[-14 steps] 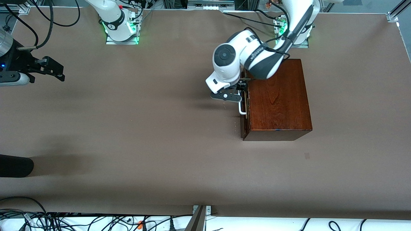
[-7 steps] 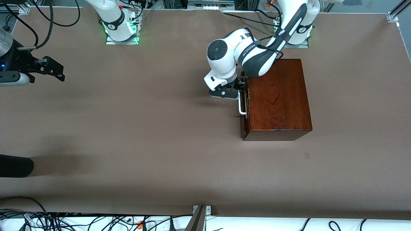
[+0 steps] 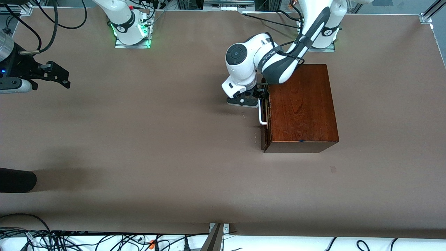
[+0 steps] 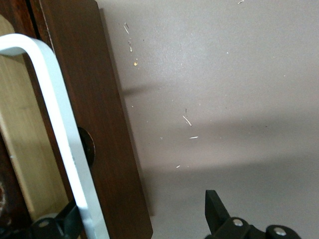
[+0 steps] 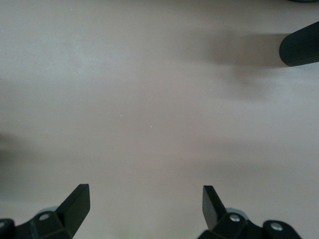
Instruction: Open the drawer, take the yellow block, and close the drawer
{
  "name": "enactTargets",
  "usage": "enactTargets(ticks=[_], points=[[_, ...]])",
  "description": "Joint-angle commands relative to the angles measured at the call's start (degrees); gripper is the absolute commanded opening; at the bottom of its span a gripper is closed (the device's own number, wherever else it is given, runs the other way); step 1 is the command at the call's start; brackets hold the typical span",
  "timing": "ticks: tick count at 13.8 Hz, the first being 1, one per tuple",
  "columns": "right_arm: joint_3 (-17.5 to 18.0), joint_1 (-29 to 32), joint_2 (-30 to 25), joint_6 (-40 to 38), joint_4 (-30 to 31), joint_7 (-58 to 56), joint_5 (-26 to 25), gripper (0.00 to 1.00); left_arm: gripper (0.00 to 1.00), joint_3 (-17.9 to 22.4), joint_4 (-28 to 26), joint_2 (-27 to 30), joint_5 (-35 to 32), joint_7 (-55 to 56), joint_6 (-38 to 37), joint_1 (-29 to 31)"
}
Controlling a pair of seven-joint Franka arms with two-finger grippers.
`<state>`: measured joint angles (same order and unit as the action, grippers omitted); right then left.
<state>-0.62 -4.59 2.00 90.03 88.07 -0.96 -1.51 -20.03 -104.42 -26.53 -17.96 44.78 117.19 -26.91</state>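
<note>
The dark reddish-brown wooden box (image 3: 299,104) stands toward the left arm's end of the table. Its drawer (image 3: 264,134) faces the right arm's end and sits a slit ajar. In the left wrist view a strip of pale wood shows beside the dark drawer front (image 4: 99,124). My left gripper (image 3: 262,94) is open at the end of the white handle (image 3: 262,116) farther from the front camera. Its fingers straddle the handle (image 4: 55,114) and the drawer front, gripping nothing. The yellow block is hidden. My right gripper (image 3: 59,78) waits open over bare table.
A black rounded object (image 3: 17,180) lies at the table's edge on the right arm's end, and it also shows in the right wrist view (image 5: 299,50). Cables (image 3: 104,240) run along the edge nearest the front camera. Brown tabletop (image 3: 156,132) stretches between the two grippers.
My left gripper has moved down a little at the handle. Drawer and right arm have not moved.
</note>
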Motion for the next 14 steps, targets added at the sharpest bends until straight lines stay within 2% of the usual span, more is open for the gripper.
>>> enactTargets(ticks=[1,5,14], points=[[0.2,0.5,0.3,-0.1,-0.7,0.0,0.5,1.0,1.0,0.3,-0.5,-1.3,-2.0,1.4,3.7,-0.2],[0.1,0.5,0.3,-0.1,-0.7,0.0,0.5,1.0,1.0,0.2,0.1,-3.1,-1.9,2.5,6.6,-0.7],[0.1,0.5,0.3,-0.1,-0.7,0.0,0.5,1.0,1.0,0.1,4.5,-4.9,-1.2,4.7,6.6,-3.5]])
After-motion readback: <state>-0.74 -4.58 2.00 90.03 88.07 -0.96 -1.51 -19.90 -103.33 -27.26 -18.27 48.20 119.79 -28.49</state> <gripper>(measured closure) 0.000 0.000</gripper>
